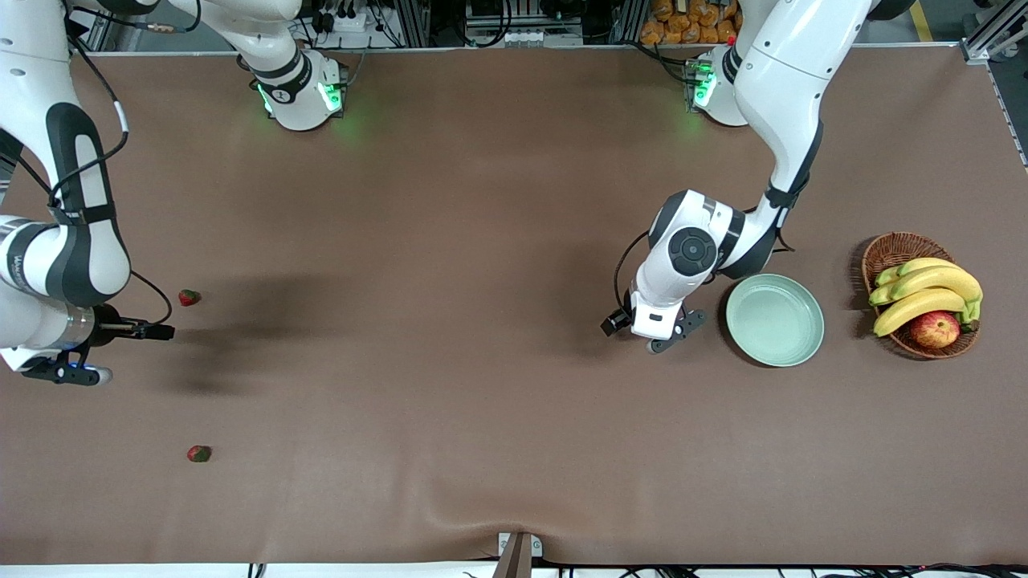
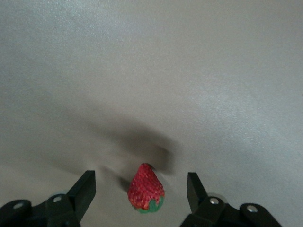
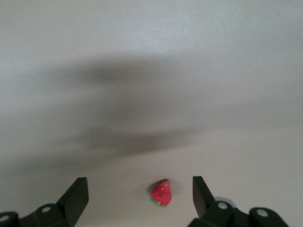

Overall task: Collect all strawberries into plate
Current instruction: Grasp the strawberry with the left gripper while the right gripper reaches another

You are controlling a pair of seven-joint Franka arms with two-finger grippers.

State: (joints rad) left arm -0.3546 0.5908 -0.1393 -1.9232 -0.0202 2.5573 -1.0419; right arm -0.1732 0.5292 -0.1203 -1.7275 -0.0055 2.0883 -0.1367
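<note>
Two strawberries lie on the brown cloth at the right arm's end: one [image 1: 189, 298] farther from the front camera, one [image 1: 199, 453] nearer. My right gripper [image 1: 60, 369] hangs open near them; the right wrist view shows its gripper [image 3: 139, 187] with a strawberry [image 3: 161, 193] on the cloth below, apart from the fingers. My left gripper [image 1: 662, 333] is low beside the mint-green plate [image 1: 775, 319], which holds nothing. In the left wrist view its gripper [image 2: 141, 183] is open around a third strawberry [image 2: 146, 189], with gaps on both sides. That berry is hidden in the front view.
A brown wicker basket [image 1: 891, 249] with bananas and an apple stands beside the plate, toward the left arm's end. The cloth has a raised fold [image 1: 514, 514] at the edge nearest the front camera.
</note>
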